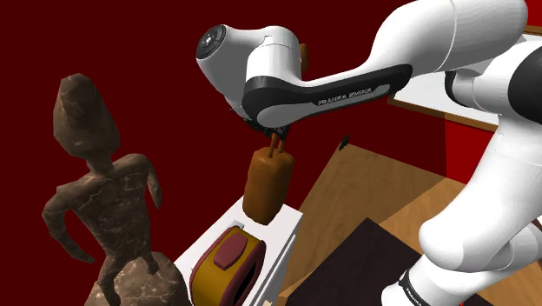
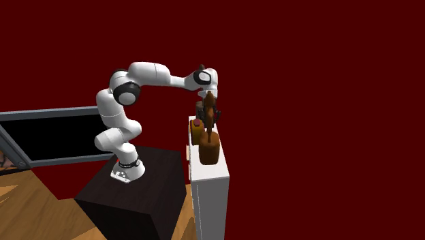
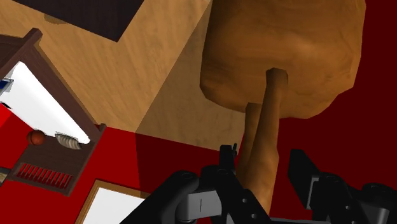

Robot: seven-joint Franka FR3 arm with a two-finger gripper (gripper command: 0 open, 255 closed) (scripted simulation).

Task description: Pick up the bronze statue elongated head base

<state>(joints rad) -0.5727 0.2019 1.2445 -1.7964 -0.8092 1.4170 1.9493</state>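
A brown statue with thin legs (image 3: 262,137) on a rounded block base (image 1: 265,184) hangs under my gripper (image 1: 276,136). The black fingers (image 3: 226,167) stand close on either side of the legs, shut on them, with the base (image 3: 280,51) beyond. In the second exterior view the gripper (image 2: 206,102) is at the figure's body and the base (image 2: 209,151) is at or just over the white cabinet top (image 2: 211,174); I cannot tell whether they touch.
A yellow and maroon object (image 1: 228,265) lies on the white cabinet beside the base. A dark stone figure with a long head (image 1: 95,191) stands close to the shoulder camera. The black stand (image 2: 136,198) sits on a wooden floor (image 1: 382,187); dark red walls surround.
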